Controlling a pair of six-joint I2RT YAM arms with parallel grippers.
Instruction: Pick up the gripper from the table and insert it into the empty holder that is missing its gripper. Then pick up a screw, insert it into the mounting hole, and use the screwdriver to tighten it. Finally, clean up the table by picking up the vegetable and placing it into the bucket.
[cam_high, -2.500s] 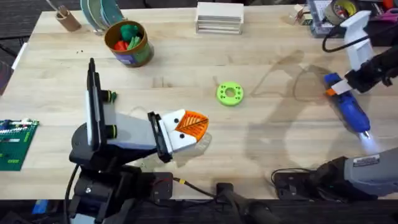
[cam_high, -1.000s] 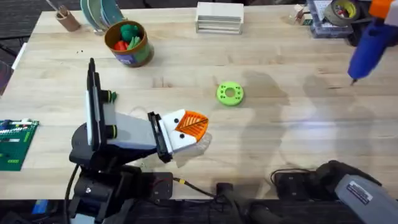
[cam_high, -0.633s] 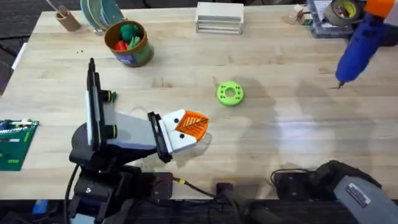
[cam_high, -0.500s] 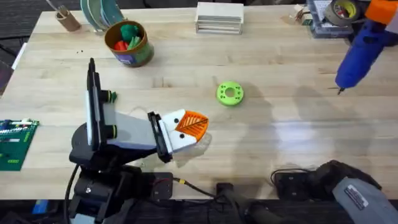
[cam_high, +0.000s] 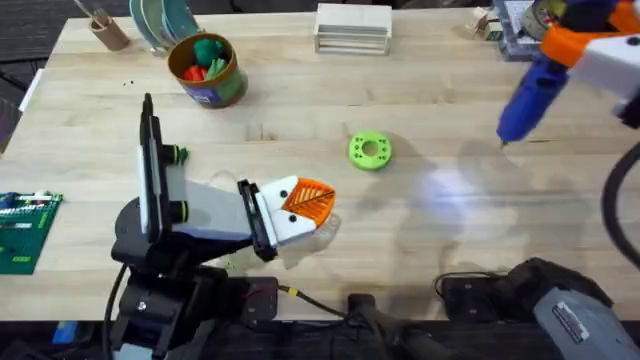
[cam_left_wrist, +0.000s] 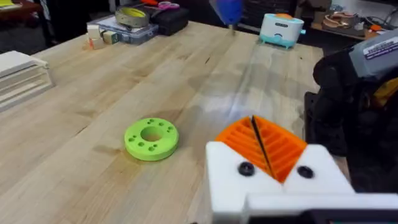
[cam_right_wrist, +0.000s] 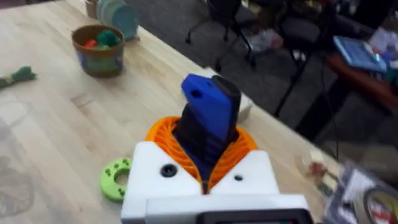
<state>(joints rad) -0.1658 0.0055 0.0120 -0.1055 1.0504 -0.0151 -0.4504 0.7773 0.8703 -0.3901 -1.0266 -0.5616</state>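
Above the far right part of the pale wooden surface (cam_high: 420, 100), the right hand (cam_high: 585, 40) grips the bright blue fat-handled screwdriver (cam_high: 525, 95), which hangs tilted in the air with its thin metal tip pointing down toward the boards. From the right wrist view the blue handle (cam_right_wrist: 208, 121) is clamped between the orange ribbed pads (cam_right_wrist: 239, 146).

Near the front left, the left hand (cam_high: 305, 205) rests low over the surface, its orange ribbed pads (cam_left_wrist: 270, 146) pressed together with nothing between them. Just beyond it lies a bright green flat ring with small holes (cam_high: 370, 151), on open boards between the two hands.

At the far left stands the round yellow-brown tin bucket (cam_high: 207, 70) with green and red toy pieces inside; whether the green one is the leafy vegetable cannot be told. Beside it are a small tan wooden cup (cam_high: 108, 30) and a stack of pale blue-green plates (cam_high: 160, 20). A white slatted block (cam_high: 352, 28) sits at the far edge, a clear box with a roll of tape (cam_high: 525, 22) at the far right corner, and a green circuit board (cam_high: 25, 232) at the left edge.
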